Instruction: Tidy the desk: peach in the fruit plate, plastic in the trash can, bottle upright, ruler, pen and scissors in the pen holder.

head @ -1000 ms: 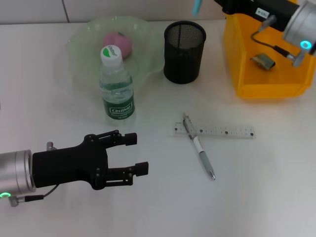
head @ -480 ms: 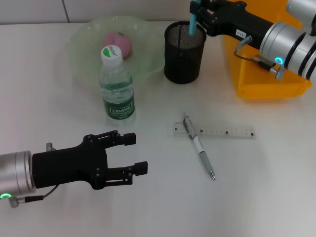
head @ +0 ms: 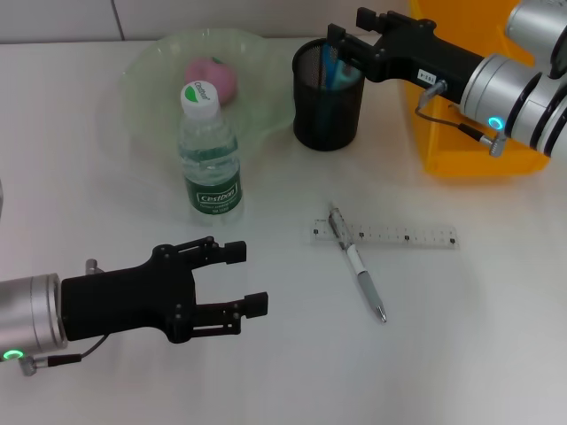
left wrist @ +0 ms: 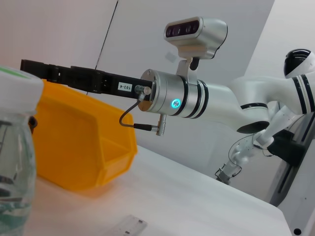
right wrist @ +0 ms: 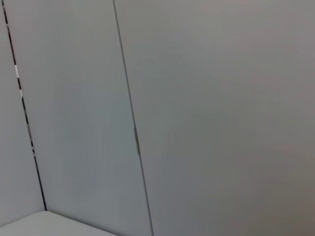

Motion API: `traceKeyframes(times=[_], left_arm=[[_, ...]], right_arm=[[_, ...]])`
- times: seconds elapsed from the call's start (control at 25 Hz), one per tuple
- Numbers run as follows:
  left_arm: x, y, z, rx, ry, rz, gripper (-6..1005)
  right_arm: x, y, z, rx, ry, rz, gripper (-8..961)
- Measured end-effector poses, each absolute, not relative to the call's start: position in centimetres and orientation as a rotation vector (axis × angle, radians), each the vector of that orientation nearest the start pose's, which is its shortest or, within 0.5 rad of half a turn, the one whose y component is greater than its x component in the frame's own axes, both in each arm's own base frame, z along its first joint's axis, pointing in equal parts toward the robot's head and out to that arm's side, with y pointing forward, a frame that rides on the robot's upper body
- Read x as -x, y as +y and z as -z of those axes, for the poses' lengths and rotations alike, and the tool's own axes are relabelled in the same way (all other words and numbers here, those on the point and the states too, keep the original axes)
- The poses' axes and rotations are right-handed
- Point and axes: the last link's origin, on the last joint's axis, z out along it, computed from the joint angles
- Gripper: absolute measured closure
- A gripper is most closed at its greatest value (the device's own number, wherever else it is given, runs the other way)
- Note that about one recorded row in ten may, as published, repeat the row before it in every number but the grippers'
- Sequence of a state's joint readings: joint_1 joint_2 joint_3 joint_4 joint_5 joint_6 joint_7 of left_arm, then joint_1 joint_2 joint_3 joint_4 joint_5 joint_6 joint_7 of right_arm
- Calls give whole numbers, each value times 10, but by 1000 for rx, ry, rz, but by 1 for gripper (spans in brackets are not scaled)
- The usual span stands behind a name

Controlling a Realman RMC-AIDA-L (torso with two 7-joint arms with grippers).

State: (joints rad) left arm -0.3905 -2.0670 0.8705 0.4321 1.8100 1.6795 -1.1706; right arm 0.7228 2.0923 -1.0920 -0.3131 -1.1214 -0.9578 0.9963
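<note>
My right gripper (head: 351, 28) hangs over the black mesh pen holder (head: 327, 111) with its fingers apart. The blue-handled scissors (head: 335, 71) stand inside the holder, just under one finger. The pen (head: 359, 266) lies across the left end of the clear ruler (head: 416, 236) on the table. The pink peach (head: 211, 78) sits in the green fruit plate (head: 146, 84). The water bottle (head: 211, 150) stands upright in front of the plate and also shows in the left wrist view (left wrist: 15, 147). My left gripper (head: 246, 277) is open and empty at the near left. The plastic is hidden.
The yellow bin (head: 443, 150) stands at the far right, partly covered by my right arm; it also shows in the left wrist view (left wrist: 83, 142). The right wrist view shows only a grey wall.
My right gripper came down over the pen holder. The scissors went from above the rim into the holder. The left arm stayed still.
</note>
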Motion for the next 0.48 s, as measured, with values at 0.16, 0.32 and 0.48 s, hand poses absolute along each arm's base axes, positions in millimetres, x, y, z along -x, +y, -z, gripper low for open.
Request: traceKeyframes(times=[0.16,0.32,0.48], left_arm=[[282,254,38,2809,-684,966,167],[282,254,38,2809,-687,967,167],[282,252,38,2810,-700,976,167]], right_arm=[[-215,414,44,2249,602,-839,417],[-216,409,41,2256,608,-883,410],[-201,403,27,2385,583,-923,371]])
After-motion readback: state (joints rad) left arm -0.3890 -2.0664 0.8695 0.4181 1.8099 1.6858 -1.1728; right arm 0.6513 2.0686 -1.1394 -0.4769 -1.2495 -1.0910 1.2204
